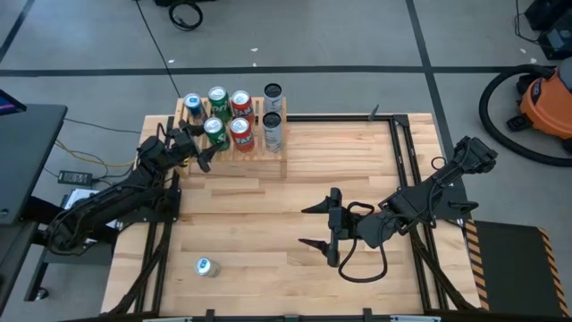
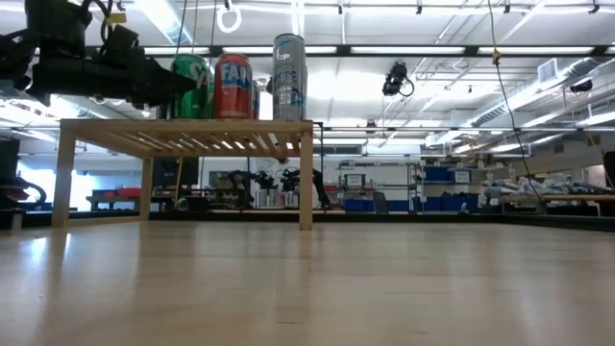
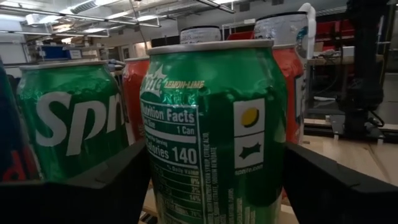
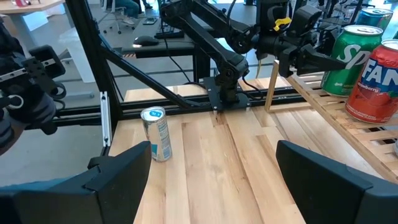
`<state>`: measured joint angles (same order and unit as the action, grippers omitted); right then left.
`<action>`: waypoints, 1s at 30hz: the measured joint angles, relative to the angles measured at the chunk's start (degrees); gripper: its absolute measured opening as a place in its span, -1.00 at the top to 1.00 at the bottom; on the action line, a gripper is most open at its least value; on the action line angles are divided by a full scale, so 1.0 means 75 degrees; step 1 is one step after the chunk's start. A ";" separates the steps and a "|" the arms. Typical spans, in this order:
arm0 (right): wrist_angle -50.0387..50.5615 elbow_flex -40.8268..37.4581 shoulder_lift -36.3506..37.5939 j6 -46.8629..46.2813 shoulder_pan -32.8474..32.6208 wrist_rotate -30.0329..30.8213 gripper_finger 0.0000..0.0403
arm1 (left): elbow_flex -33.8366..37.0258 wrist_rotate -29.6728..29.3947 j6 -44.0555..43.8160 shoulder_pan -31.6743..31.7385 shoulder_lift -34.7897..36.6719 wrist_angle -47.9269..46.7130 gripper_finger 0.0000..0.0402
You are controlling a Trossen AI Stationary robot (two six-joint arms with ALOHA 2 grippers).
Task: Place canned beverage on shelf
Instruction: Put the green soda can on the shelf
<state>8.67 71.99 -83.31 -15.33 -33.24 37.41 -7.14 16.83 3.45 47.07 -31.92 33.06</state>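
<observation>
Eight cans show in the high view. Seven stand on the shelf (image 1: 234, 125) at the far left corner of the bench (image 1: 295, 188): a blue can (image 1: 192, 105), two green cans, two red cans and two tall silver cans (image 1: 273, 131) nearest the bench's middle. The front green can (image 1: 214, 131) sits between the fingers of the left gripper (image 1: 202, 141), at the shelf's near edge. One more small can (image 1: 206, 266) stands alone near the front left corner of the bench. The right gripper (image 1: 311, 225) hovers over the bench's middle, jaws spread wide, holding nothing.

Low view: shelf legs rest on the bench; a green, a red and a tall silver can stand in line on top, the left arm reaching in beside them.

Left wrist view: the green lemon-lime can fills the gap between both dark fingers; whether they press it, cannot tell.

Right wrist view: open fingers frame bare bench, the lone can ahead, the shelf's edge and the left arm beyond.
</observation>
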 joint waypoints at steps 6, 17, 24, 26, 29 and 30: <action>0.0000 0.0000 0.0000 0.0000 -0.0002 0.0000 -0.76 | 0.0000 0.0310 0.0089 0.0110 0.0006 0.0011 -0.59; 0.0000 0.0000 0.0000 0.0003 0.0001 0.0000 -0.76 | -0.0006 0.2245 -0.0118 0.1349 0.0006 0.0028 -0.60; 0.0002 0.0000 0.0000 0.0000 -0.0001 0.0000 -0.76 | -0.0009 0.3395 -0.0171 0.2046 -0.0104 0.0108 -0.60; 0.0001 0.0001 0.0000 0.0000 -0.0001 0.0000 -0.76 | -0.0016 0.3622 -0.0175 0.2170 -0.0230 0.0211 -0.61; 0.0000 0.0000 0.0000 0.0003 -0.0001 0.0000 -0.76 | -0.0020 0.3802 -0.0203 0.2212 -0.0528 0.0521 -0.61; 0.0000 0.0000 0.0000 0.0000 0.0001 0.0000 -0.76 | -0.0020 0.3875 -0.0202 0.2212 -0.0640 0.0651 -0.61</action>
<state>8.67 71.99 -83.31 -15.33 -33.23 37.41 -7.29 45.89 1.94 63.66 -36.72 37.95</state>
